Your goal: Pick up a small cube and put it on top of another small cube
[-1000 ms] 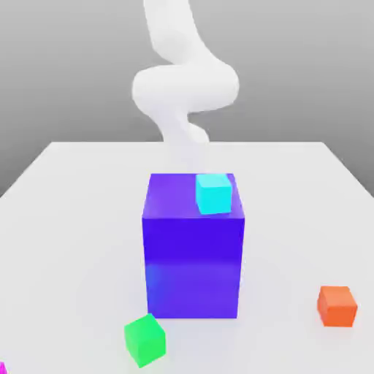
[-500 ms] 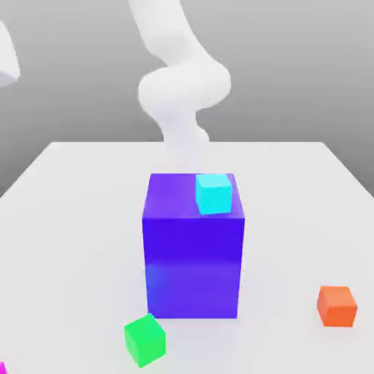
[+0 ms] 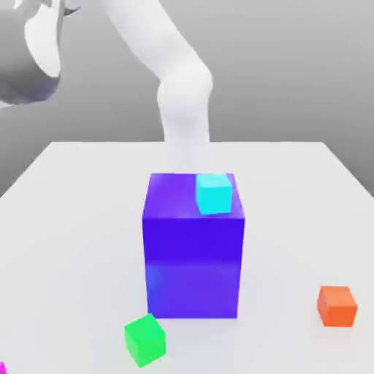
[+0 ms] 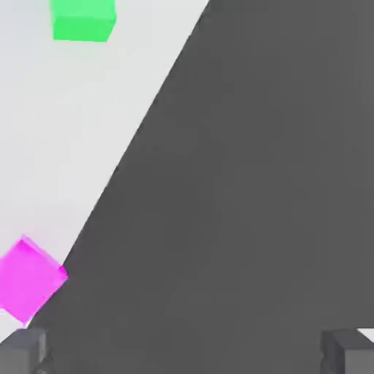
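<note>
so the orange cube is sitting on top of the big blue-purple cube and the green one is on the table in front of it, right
Not quite: the cube on top of the big blue-purple cube is the cyan cube, not the orange cube, which sits on the table toward the exterior view's right. The green cube is on the table in front, as you said. The exterior view shows this.

Big blue-purple cube (image 3: 193, 245) sits mid-table, the tallest obstacle here, with a cyan cube (image 3: 214, 193) on its top at the near right corner. Open white table (image 3: 66, 219) lies on both sides of it in the exterior view. The green cube (image 3: 144, 340) sits near the block's near-left corner, with free room above and to its left. The pink cube (image 4: 28, 279) lies at the table's edge, well apart from green. Orange cube (image 3: 337, 305) stands alone, far right.
</note>
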`<state>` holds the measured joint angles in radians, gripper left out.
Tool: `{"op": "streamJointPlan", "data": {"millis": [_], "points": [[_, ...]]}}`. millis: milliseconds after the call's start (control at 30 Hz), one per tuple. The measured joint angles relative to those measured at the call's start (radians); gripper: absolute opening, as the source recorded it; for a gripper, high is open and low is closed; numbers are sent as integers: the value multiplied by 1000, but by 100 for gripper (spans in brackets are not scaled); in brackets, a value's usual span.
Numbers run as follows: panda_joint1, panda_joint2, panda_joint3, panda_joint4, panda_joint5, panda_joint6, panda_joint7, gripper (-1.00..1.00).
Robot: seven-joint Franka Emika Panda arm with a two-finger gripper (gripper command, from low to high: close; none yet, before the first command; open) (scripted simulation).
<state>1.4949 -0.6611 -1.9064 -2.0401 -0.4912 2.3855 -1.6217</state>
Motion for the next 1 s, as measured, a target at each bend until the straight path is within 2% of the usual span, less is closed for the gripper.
{"op": "streamJointPlan", "data": {"millis": [400,533,567,767,900,1000], "points": [[221,-151,-267,83,-367,-90,-389,0],[300,-251,-377,128,-484,-46,-404,0],[313,-270,-395,136,-501,-35,-398,-100],[318,-280,-403,140,-518,-32,-390,-100],[249,-193,-306,100,-444,-98,-427,-100],[235,-172,-259,23,-425,-119,-438,-100]]}}
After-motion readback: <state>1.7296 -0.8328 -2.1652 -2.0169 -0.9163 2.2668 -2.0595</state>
